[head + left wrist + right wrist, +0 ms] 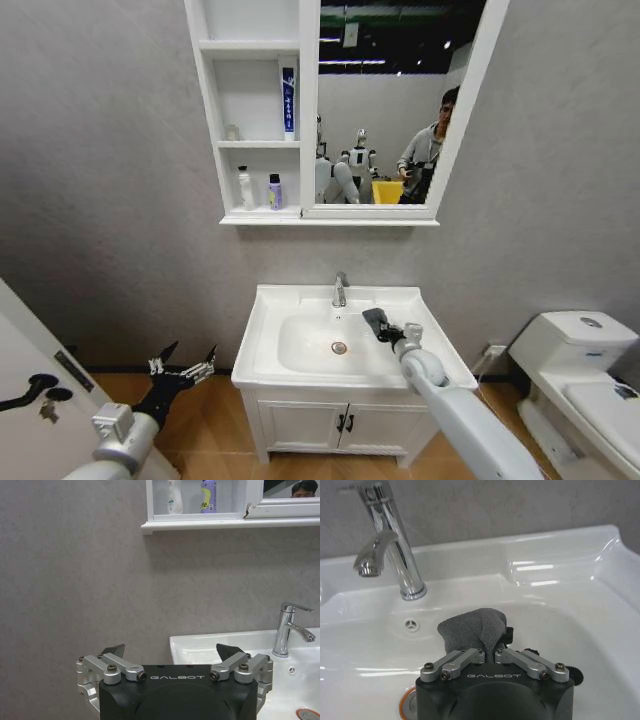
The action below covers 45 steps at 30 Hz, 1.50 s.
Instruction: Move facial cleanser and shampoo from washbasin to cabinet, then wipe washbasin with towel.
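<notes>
Currently the towel (470,627) is clamped in the right gripper (489,647) inside the washbasin (262,320); the chrome tap (392,545) could be struck. The left gripper (182,368) is held apart beside it.

White arm casings; each claw (170,655) has a black "GALBOT" housing, silver links, apparently dark fingertips.

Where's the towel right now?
The towel is held in the right gripper, over the right side of the washbasin bowl, near the tap.

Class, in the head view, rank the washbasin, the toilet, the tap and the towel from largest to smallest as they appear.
1. Washbasin
2. Toilet, partly cut off at the edge
3. Tap and towel in the right pincer: alike, unranked
</notes>
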Motion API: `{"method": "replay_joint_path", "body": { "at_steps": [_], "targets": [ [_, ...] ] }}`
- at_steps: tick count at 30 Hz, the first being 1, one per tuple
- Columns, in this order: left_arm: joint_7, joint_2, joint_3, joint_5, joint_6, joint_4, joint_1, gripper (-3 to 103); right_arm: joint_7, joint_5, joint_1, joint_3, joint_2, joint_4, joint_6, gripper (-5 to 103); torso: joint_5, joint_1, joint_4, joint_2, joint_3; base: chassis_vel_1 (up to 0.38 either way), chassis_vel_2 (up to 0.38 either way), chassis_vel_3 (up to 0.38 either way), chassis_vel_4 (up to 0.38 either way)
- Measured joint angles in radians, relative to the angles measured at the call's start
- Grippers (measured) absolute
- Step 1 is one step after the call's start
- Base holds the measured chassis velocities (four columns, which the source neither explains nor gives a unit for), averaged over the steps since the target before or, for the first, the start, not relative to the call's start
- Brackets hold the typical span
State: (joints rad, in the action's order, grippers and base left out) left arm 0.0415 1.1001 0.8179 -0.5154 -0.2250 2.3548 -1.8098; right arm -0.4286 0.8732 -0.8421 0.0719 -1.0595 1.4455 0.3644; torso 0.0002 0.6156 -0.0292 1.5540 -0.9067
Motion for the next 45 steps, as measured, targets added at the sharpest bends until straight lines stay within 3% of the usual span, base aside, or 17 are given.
{"method": "replay_joint_path", "body": {
  "at_steps": [7, 17, 26, 30, 33, 36, 41, 45],
  "targets": [
    [0.0, 0.0, 0.0, 0.0, 0.0, 0.0, 0.0, 100, 0.018, -0.006, 0.149, -0.105, -0.099, -0.236, 0.001, 3, -0.0004, 0.0, 0.0006, 0.0, 0.0, 0.0, 0.0, 0.0, 0.0],
    [0.0, 0.0, 0.0, 0.0, 0.0, 0.0, 0.0, 100, 0.056, -0.088, 0.165, -0.14, -0.144, -0.395, -0.03, 3, -0.0004, 0.0, -0.0004, 0.0, 0.0, 0.0, 0.0, 0.0, 0.0],
    [0.0, 0.0, 0.0, 0.0, 0.0, 0.0, 0.0, 100, 0.103, -0.071, 0.221, -0.166, -0.267, -0.545, -0.039, 3, -0.0016, 0.0, 0.0006, 0.001, 0.001, 0.0, 0.0, 0.0, 0.0],
    [0.0, 0.0, 0.0, 0.0, 0.0, 0.0, 0.0, 100, 0.094, -0.029, 0.232, -0.176, -0.321, -0.562, -0.02, 3, -0.001, 0.0, -0.0001, 0.001, 0.001, 0.0, 0.0, 0.0, 0.0],
    [0.0, 0.0, 0.0, 0.0, 0.0, 0.0, 0.0, 100, 0.039, 0.091, 0.248, -0.18, -0.363, -0.557, 0.018, 3, -0.0004, 0.0, -0.0013, 0.0, 0.0, 0.0, 0.0, 0.0, 0.0],
    [0.0, 0.0, 0.0, 0.0, 0.0, 0.0, 0.0, 100, -0.005, 0.172, 0.261, -0.166, -0.389, -0.548, 0.047, 3, 0.0007, 0.0, 0.0001, 0.0, 0.0, 0.0, 0.0, 0.0, 0.0],
    [0.0, 0.0, 0.0, 0.0, 0.0, 0.0, 0.0, 100, -0.033, 0.192, 0.264, -0.164, -0.37, -0.53, 0.065, 3, 0.001, 0.0, 0.0016, 0.0, 0.0, 0.0, 0.0, 0.0, 0.0],
    [0.0, 0.0, 0.0, 0.0, 0.0, 0.0, 0.0, 100, -0.066, 0.208, 0.23, -0.178, -0.278, -0.465, 0.088, 3, 0.0002, 0.0, 0.0007, 0.0, 0.0, 0.0, 0.0, 0.0, 0.0]
  ]
}}
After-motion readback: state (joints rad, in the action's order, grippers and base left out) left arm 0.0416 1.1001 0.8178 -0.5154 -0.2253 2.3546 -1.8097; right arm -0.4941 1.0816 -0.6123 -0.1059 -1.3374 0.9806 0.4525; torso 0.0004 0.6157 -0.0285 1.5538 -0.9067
